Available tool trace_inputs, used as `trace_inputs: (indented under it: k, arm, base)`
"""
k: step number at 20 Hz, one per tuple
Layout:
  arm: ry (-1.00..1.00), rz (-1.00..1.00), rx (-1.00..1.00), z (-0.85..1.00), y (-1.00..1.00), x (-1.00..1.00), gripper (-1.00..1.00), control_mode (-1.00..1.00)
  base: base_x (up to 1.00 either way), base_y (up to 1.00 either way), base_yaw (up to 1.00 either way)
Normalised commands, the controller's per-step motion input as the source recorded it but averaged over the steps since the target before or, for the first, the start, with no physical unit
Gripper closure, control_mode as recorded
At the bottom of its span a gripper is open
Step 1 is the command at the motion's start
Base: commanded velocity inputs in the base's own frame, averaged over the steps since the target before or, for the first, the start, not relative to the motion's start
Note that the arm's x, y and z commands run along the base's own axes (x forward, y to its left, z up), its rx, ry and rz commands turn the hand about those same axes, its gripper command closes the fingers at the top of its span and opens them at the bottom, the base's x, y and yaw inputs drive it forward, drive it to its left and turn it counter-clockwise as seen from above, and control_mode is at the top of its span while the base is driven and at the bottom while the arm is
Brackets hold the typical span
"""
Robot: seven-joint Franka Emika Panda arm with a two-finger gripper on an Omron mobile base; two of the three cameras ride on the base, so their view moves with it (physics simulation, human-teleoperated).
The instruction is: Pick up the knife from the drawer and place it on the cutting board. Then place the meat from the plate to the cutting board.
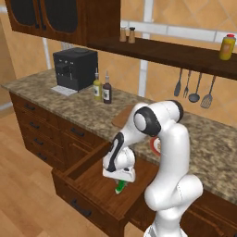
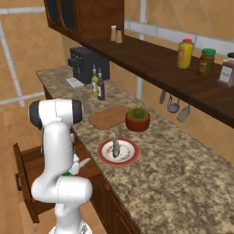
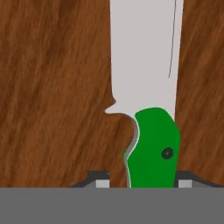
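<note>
— Status?
— Step one, the pickup. My claw is down in the open drawer, fingers narrowed either side of the knife handle; a firm grip I cannot tell.
— Next?
— I judge: finish the squeeze, lift straight, carry to the board. Meat waits on the plate.

Place: a home kitchen, rendered.
Counter: speckled granite counter over dark wooden drawers.
Appliance: black coffee machine.
Wall: hanging utensils, tan tiles.
Shelf: wooden shelf with condiment jars; sauce bottles below.
</note>
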Motion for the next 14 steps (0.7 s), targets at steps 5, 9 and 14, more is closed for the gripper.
trace_inputs:
  k: [5, 9, 14]
  arm:
    - [-0.11, 0.0, 0.09, -0.38, -0.4, -0.22, -1.0, -1.0]
    - [-0.01, 0.0, 0.0, -0.66, 0.11, 0.0, 1.0, -1.0]
    - [0.0, 0.0, 0.0, -0.05, 0.78, 0.0, 1.0, -1.0]
  base:
    - [0.0, 0.0, 0.0]
    - [0.0, 0.0, 0.0]
    - [0.0, 0.0, 0.0]
